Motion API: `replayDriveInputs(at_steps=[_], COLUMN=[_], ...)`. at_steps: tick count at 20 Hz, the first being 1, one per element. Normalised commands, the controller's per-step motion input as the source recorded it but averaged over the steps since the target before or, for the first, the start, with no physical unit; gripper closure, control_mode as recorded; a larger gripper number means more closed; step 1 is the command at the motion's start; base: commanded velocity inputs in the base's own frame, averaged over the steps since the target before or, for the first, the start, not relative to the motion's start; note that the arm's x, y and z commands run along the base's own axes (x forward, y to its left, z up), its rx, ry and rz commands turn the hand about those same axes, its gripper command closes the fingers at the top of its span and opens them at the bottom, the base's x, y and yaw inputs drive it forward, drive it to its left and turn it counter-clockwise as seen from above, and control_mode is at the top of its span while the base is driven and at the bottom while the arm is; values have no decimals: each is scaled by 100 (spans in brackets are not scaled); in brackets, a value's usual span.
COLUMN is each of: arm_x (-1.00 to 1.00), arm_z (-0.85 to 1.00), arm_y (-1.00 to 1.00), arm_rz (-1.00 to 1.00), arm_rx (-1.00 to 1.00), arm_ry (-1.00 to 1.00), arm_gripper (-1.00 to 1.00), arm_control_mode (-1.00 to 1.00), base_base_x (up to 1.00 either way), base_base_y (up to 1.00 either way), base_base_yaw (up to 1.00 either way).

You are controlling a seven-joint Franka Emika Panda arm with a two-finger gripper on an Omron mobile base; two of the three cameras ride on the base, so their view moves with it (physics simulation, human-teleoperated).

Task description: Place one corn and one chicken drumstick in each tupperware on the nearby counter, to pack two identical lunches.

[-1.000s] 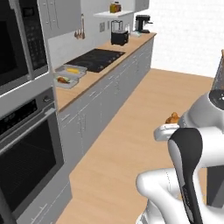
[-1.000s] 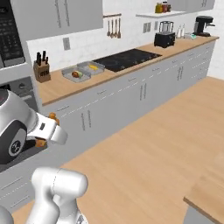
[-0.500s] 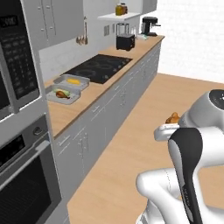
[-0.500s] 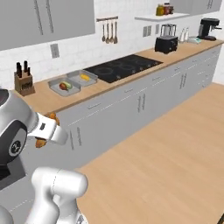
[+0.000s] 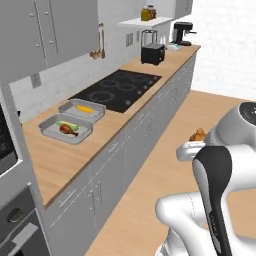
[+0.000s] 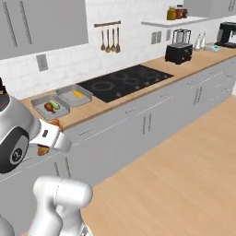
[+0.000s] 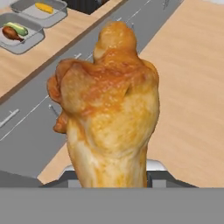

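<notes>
My gripper (image 7: 109, 177) is shut on a golden-brown chicken drumstick (image 7: 107, 109), which hides the fingers in the hand view. The drumstick (image 5: 198, 134) is held over the wooden floor, well away from the counter (image 5: 50, 160). Two grey tupperware trays sit side by side on that counter. The nearer tupperware (image 5: 48, 130) holds a drumstick (image 5: 66, 129) and a greenish corn (image 5: 69, 125). A yellow corn (image 5: 84, 108) lies alone in the farther tupperware (image 5: 97, 114). In the right base view the held drumstick (image 6: 44, 150) pokes out beside the white hand, with the trays (image 6: 62, 109) behind it.
A black cooktop (image 5: 117, 90) lies just past the trays, then a toaster (image 5: 152, 52) and a coffee machine (image 5: 181, 32). Utensils (image 6: 109, 39) hang on the wall. A built-in oven (image 5: 10, 220) stands at the counter's near end. Open wooden floor (image 5: 165, 145) runs alongside the drawers.
The whole scene has shifted in both base views: the base has driven, and the trays and cooktop now show nearer. The drumstick stays in the shut gripper.
</notes>
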Motion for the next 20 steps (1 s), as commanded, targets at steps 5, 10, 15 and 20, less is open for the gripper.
replayDriveInputs(at_steps=[5, 10, 15, 20], arm_x=[0, 0, 0, 0], arm_z=[0, 0, 0, 0], arm_y=[0, 0, 0, 0], arm_rz=[0, 0, 0, 0], arm_rx=[0, 0, 0, 0], arm_ry=[0, 0, 0, 0], arm_gripper=[100, 100, 100, 100], arm_control_mode=[100, 100, 100, 100], base_base_x=[100, 100, 87, 27], base_base_y=[0, -2, -14, -66], base_base_yaw=[15, 19, 54, 82])
